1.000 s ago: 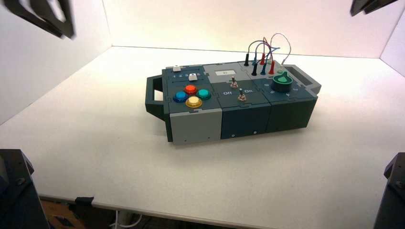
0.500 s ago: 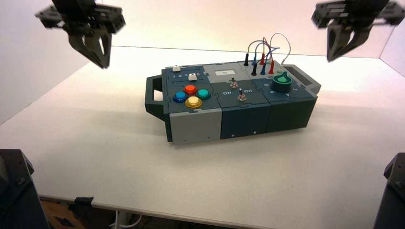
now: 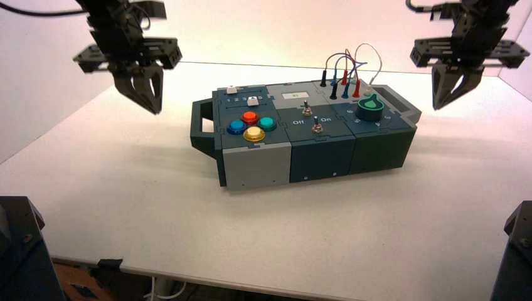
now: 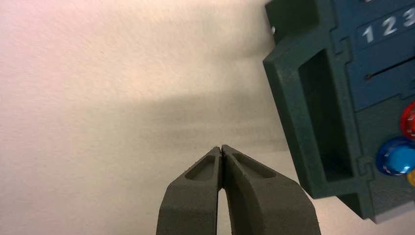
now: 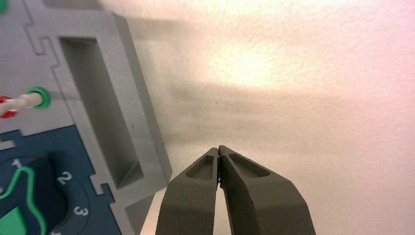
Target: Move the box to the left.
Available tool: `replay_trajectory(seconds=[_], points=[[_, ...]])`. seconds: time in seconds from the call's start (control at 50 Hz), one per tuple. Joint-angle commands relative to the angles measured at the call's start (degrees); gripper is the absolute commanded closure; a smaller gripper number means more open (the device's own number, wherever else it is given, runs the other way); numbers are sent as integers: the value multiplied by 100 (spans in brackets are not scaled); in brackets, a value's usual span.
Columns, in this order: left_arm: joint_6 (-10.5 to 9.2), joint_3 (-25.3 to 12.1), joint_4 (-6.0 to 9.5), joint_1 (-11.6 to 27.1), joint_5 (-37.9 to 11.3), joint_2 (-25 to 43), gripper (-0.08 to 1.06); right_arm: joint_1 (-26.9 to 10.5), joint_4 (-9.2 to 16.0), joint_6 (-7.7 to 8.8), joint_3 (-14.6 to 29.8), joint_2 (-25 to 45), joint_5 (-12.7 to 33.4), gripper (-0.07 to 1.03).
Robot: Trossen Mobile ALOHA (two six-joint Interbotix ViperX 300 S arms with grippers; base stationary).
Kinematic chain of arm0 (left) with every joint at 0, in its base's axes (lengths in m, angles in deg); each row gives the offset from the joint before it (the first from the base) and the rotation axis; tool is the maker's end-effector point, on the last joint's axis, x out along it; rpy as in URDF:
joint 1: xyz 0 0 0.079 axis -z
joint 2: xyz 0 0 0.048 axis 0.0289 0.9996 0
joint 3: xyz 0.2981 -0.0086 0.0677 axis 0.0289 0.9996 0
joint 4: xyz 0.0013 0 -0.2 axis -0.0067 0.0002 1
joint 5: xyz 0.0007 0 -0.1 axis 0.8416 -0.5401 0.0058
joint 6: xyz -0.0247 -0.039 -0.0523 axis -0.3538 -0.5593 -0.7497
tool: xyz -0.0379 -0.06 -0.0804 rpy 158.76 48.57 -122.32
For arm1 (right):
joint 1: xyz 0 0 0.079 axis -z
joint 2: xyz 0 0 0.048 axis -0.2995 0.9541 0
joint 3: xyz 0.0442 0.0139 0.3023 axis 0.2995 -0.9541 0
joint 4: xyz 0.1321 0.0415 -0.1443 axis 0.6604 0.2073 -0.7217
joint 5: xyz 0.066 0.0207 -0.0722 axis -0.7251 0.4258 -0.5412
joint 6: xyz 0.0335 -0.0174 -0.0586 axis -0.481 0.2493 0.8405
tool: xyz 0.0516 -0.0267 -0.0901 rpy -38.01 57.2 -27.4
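Meanwhile the near edge of the desk point(image 3: 263, 251) lies bare and white, with dark parts of the robot's base showing at the two lower corners of the high view. Farther in, the box point(image 3: 301, 135) sits where it sat a second ago — a little right of the desk's middle, slightly turned, its dark handle point(image 3: 202, 125) toward the robot's left and its grey handle point(image 3: 401, 100) toward the right. Nothing has touched it; the task's move has not begun.

What has changed is the arms. Both have dropped in from above over the last second and now hang lower and closer to the box than half a second ago. The left gripper point(image 3: 149, 100) hovers over bare desk just outside the dark handle, and the left wrist view shows its fingers point(image 4: 205, 169) pressed together, holding nothing. The right gripper point(image 3: 442, 97) hovers just outside the grey handle; its fingers point(image 5: 242, 169) are likewise closed and empty. That placement suggests a push or a grip at the ends — most likely the right arm shoving leftward, though this is only a judgement.

Beyond the box, plain white walls point(image 3: 313, 31) close in the desk at the back and at both sides.
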Motion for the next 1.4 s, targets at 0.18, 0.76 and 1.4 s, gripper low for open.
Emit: replay_trajectory(seconds=[0.18,0.76,1.4], points=[[26,-70,53,123,220,378,99,-132,202,26,167,396,-141,98],[-70,18,105,123,237,387,99,-1178,316,70,457,756,-185,98],[-79,-62,97,-659,185,123,100,-2030,598,70,1248,1116,149,98]])
